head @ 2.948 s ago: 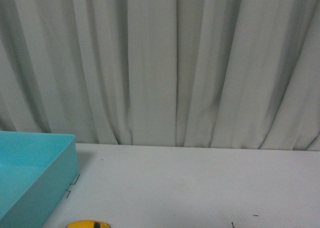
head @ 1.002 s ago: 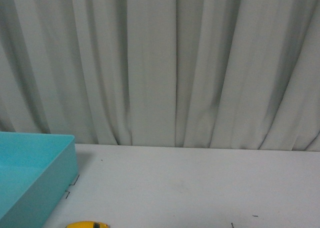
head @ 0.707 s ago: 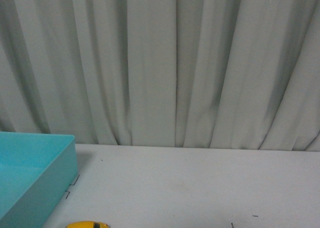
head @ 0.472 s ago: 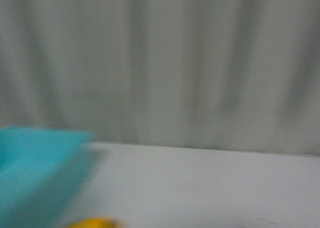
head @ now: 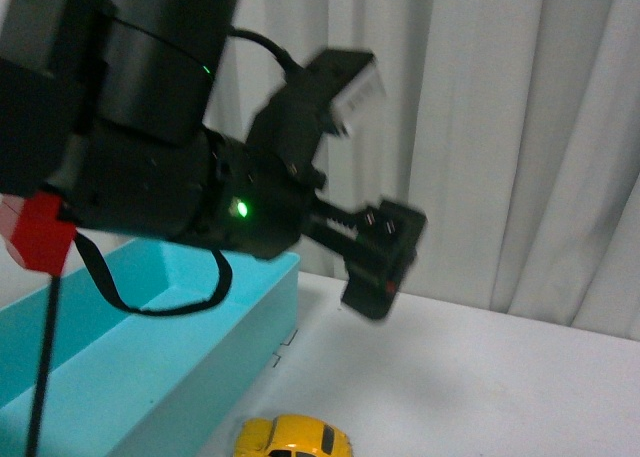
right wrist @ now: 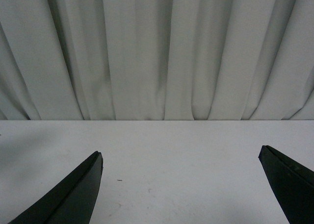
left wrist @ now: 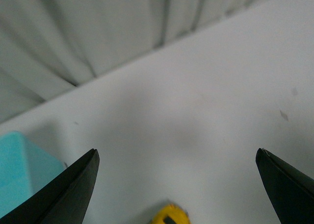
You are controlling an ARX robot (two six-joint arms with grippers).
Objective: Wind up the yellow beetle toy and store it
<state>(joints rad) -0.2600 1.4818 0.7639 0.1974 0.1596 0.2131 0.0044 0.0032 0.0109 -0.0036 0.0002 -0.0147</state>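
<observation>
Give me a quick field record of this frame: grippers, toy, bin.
left gripper: open, empty, in the air above the table
right gripper: open, empty, facing the curtain
toy car: yellow, on the table beside the bin, not held
bin: turquoise, open top, left of the car
task state: car not yet picked up or stored

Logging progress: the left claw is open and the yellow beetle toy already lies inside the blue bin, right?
Not quite. The left claw is open, but the yellow beetle toy sits on the white table beside the blue bin, not inside it; the front view shows this.
</observation>
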